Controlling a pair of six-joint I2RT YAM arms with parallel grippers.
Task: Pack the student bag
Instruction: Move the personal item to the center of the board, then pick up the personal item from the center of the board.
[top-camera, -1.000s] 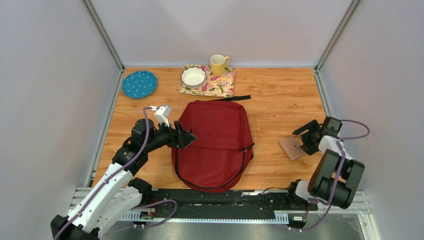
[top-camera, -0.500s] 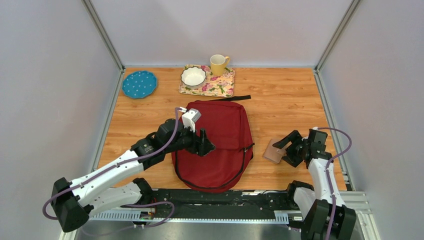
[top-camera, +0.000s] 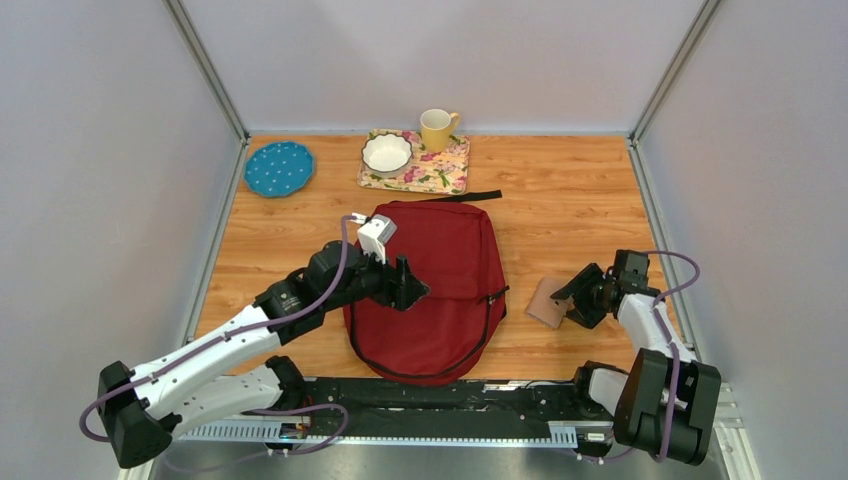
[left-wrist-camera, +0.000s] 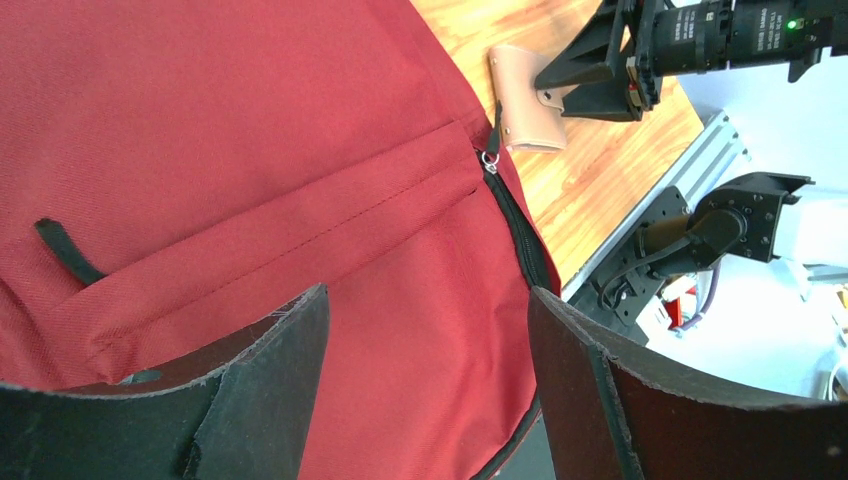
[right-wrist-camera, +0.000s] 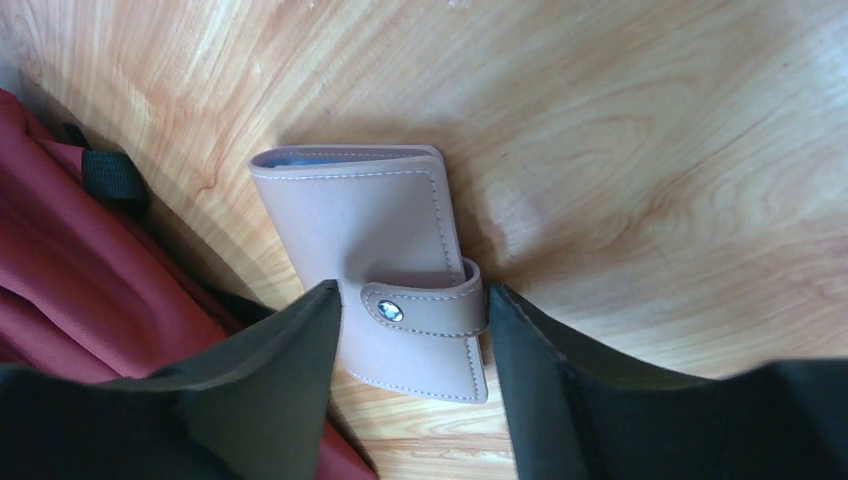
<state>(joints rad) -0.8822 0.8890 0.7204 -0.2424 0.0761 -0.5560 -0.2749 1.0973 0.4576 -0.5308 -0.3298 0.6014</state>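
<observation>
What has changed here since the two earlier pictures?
The left gripper, open, moved right from the student bag's left edge to above its front. The right gripper swung left toward the bag, bringing the tan wallet along, and is closing on it. The bag, blue plate, white bowl and yellow mug stayed in place.

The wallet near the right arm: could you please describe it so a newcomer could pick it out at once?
Start at the big dark red backpack in the middle of the wooden table. Just off its right edge lies a small tan wallet, straddled by the right gripper. It is the only flat, snap-strapped item there.
</observation>
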